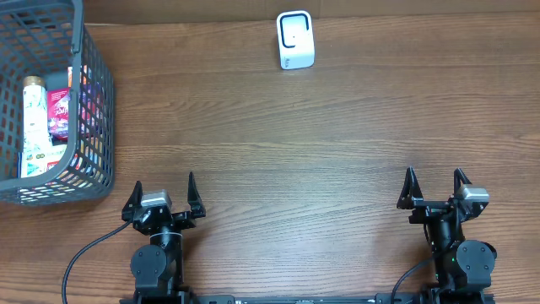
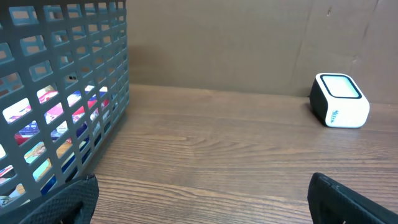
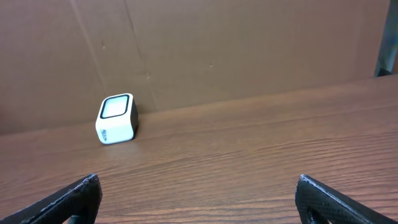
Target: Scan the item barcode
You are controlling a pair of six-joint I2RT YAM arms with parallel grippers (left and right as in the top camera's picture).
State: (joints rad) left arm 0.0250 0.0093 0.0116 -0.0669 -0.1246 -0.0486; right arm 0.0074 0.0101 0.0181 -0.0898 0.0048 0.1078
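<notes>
Brown wood-grain table (image 1: 337, 127) fills the overhead view; a grey plastic mesh basket (image 1: 94, 101) sits at its far left, and packaged items lie inside it: a pale tube with a gold cap (image 1: 34, 110) and a red packet (image 1: 61, 108) just beside it, the rest half hidden by the mesh; a small white scanner (image 1: 295, 40) with a dark-rimmed window stands near the far edge, about mid-table and well apart from the basket; the left gripper (image 1: 164, 190) sits at the near edge, closer to the basket, its jaws spread wide with nothing between them; the right gripper (image 1: 435, 181) sits at the near edge on the other side, likewise spread wide and holding nothing; neither touches the items or the scanner; from the left wrist the basket wall stands close on the left and the scanner far off to the right; from the right wrist the scanner stands before a brown cardboard wall (image 3: 249, 50)
</notes>
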